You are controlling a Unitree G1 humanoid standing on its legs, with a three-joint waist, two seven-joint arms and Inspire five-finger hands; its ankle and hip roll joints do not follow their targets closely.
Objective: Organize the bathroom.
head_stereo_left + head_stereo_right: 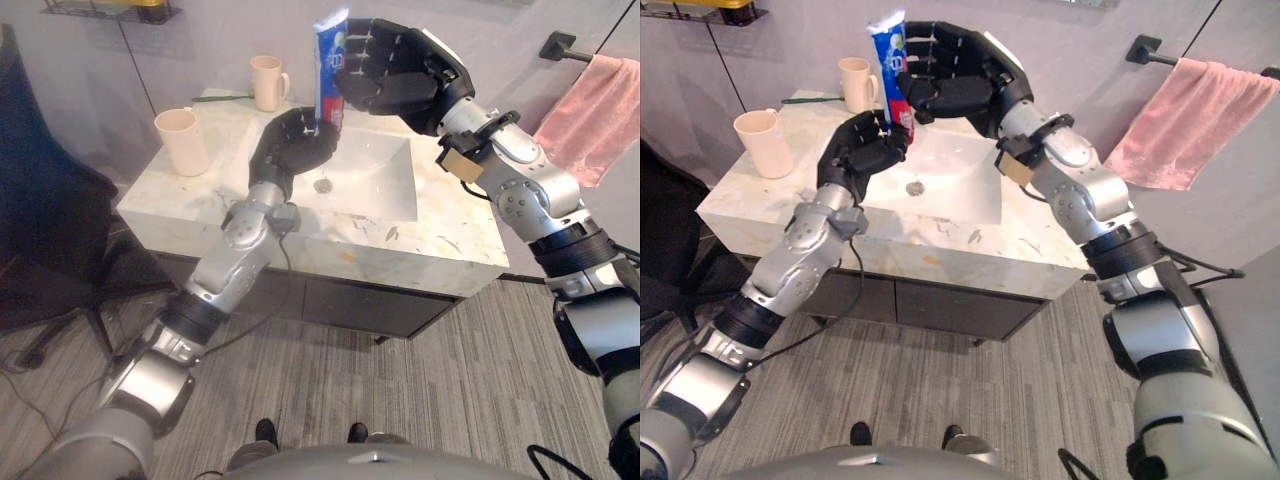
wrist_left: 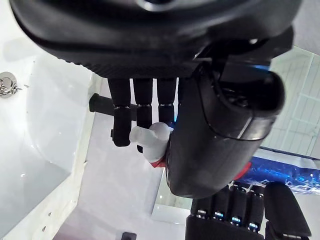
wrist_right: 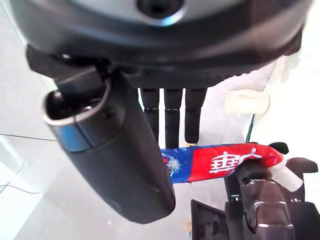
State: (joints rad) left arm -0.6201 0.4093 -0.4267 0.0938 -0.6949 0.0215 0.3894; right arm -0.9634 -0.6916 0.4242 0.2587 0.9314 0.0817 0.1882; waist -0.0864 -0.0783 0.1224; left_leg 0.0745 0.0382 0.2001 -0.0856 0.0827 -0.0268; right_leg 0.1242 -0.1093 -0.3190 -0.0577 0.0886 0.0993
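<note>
The toothpaste tube [image 1: 331, 68] stands upright above the sink [image 1: 372, 175], left hand [image 1: 292, 146] fingers clamped on its cap end and right hand [image 1: 395, 72] fingers curled around its upper body, so stowing it, likely in a cup [image 1: 181, 140], remains.

Grey wall [image 1: 470, 30], wood-look floor [image 1: 420, 400], marble vanity [image 1: 440, 250] w/ dark cabinet [image 1: 350, 300], black chair [image 1: 40, 230] at left.

Even, bright indoor light, soft shadows. Glare on sink basin [image 1: 372, 170] and countertop [image 1: 440, 240]. Head views bend at edges. Wrist views: near hand bulk blurred, bkgd washed out.
</note>
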